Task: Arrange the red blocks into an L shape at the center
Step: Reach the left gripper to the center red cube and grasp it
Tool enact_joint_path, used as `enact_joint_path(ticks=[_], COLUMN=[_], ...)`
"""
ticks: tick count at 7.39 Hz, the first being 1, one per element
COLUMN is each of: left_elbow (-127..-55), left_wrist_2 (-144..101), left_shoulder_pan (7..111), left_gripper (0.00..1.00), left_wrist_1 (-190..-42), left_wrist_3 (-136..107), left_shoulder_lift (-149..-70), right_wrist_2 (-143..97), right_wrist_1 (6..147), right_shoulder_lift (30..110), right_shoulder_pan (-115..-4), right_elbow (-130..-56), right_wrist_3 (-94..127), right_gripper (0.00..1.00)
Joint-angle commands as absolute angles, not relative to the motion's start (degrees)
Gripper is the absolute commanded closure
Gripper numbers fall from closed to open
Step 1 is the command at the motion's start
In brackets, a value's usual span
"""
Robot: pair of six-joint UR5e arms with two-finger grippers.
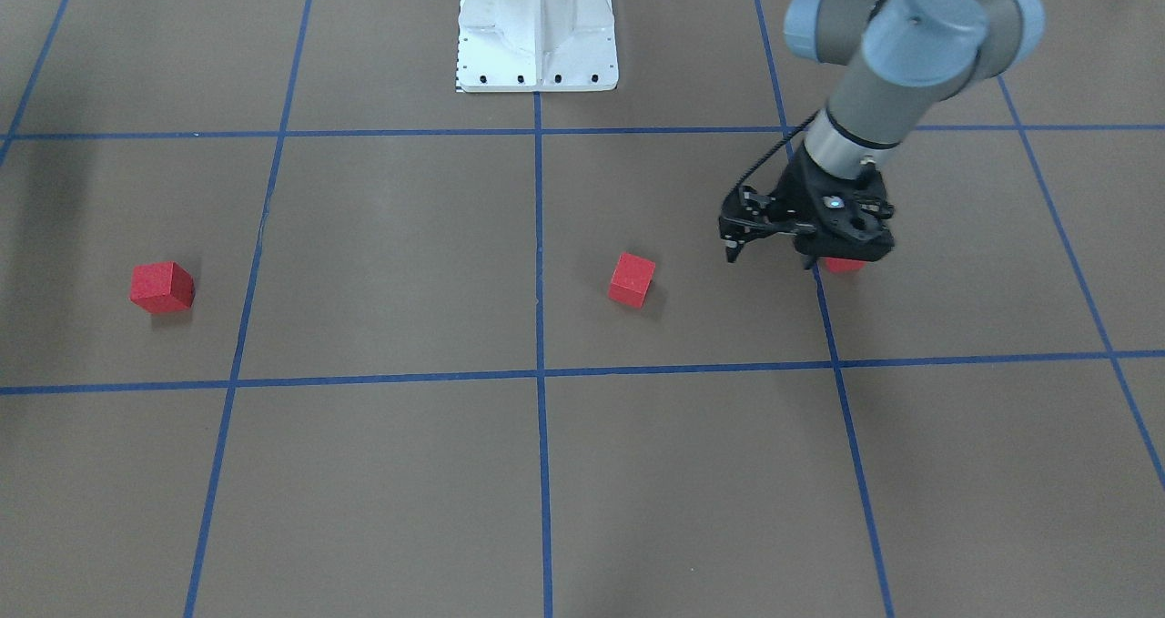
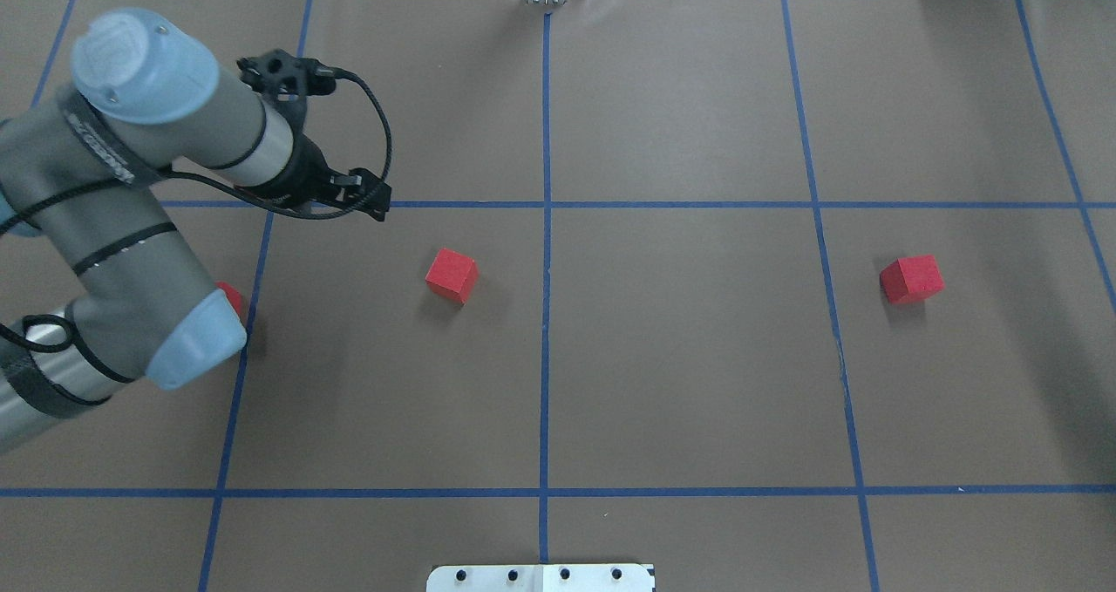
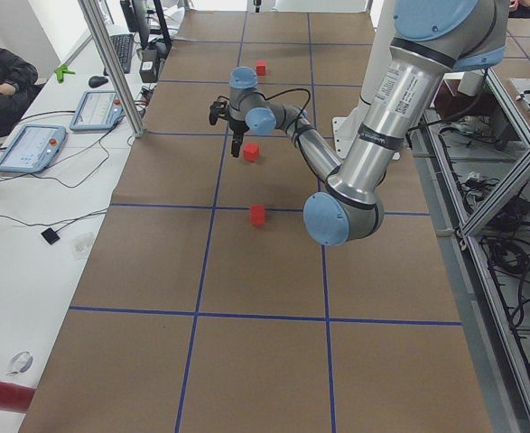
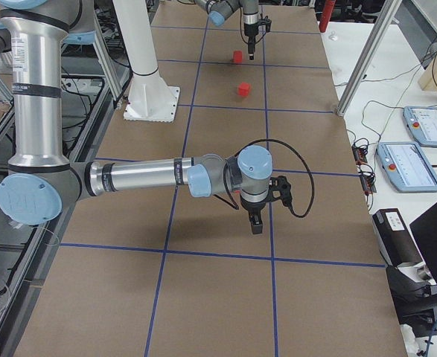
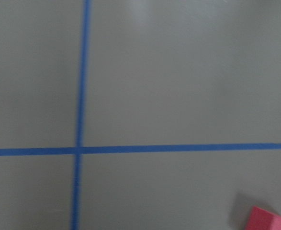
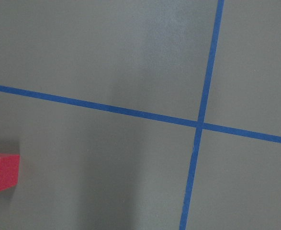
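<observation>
Three red blocks [image 1: 632,279] well apart — left gripper [image 1: 769,258] spread, near one.

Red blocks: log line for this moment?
red blocks: three, scattered | L shape: not formed | left gripper: jaws open, empty

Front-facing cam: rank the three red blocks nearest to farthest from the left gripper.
1. Half-hidden red block, tucked behind the left gripper, on the view's right.
2. Middle red block, near the view's middle.
3. Far red block, alone on the view's left.
</observation>
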State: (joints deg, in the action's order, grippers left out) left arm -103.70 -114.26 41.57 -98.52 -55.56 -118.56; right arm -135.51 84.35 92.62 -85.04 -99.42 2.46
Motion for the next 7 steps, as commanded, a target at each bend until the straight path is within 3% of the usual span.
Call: enact_joint_path(ticks=[1, 4, 7], left_elbow=[-101.8, -94.2, -91.7], left_wrist_2=[-107.8, -107.5, -104.2], left_shoulder_pan=[34.5, 34.0, 32.3], left_gripper=[0.01, 0.01, 0.01], left_wrist_1=[-103.3, -109.9, -110.0], left_wrist_3=[-54.9, -50.4, -50.4], left_shoulder_lift=[-121.3, -124.1, -125.2], right_wrist_2=[-135.5, -135.4, -135.4], right_wrist_1=[84.3, 84.5, 84.5], right_shoulder_lift=[92.5, 92.5, 92.5], right_shoulder_pan=[-84.6, -84.4, -84.3], right_elbow=[-99.2, -99.1, -98.9], right_wrist_3=[2.5, 2.5, 2.5], right_gripper=[0.01, 0.01, 0.01])
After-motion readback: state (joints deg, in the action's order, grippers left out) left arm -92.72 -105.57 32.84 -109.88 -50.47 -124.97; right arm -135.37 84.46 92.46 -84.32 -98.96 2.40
